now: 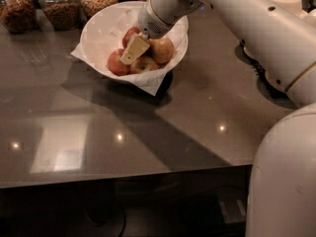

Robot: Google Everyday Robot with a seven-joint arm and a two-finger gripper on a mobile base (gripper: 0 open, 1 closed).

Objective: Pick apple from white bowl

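The white bowl (98, 38), lined with crinkled white paper, stands at the back middle of the dark table. It holds several apples. A deep red apple (117, 63) lies at the bowl's front left, and no sticker shows on it. A paler yellowish apple (163, 49) lies to the right. A second red apple (130, 34) is partly hidden behind the gripper. My gripper (134, 49) reaches down into the bowl from the upper right. It sits among the apples, right beside the deep red one.
Glass jars of snacks (61, 6) line the table's back left edge. A pale stacked object (291, 4) stands at the back right behind my arm. My white arm (247, 19) and body (286, 181) fill the right side. The table's front edge (123, 179) runs across below.
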